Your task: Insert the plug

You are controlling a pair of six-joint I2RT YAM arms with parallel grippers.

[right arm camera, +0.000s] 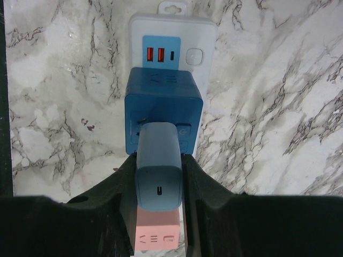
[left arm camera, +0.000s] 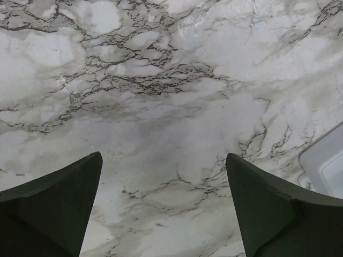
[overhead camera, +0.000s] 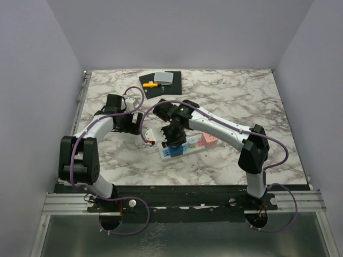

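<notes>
Top external first: my right gripper (overhead camera: 174,140) sits over the white power strip (overhead camera: 182,152) mid-table, with my left gripper (overhead camera: 140,126) just beside it. Left wrist: fingers spread wide with nothing between them, only the marble table (left arm camera: 161,80) below. Right wrist: I'm clamped on the grey-blue plug (right arm camera: 158,166), its front against the blue cube adapter (right arm camera: 163,101) sitting on the strip — pink cube (right arm camera: 155,235) under my fingers. Fully seated? Can't tell.

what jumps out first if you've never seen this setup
The right pincer, shut on a pale blue plug, holds it over the dark blue cube socket on a white power strip mid-table. The left pincer hangs open above the marble table, just beside the strip.
</notes>
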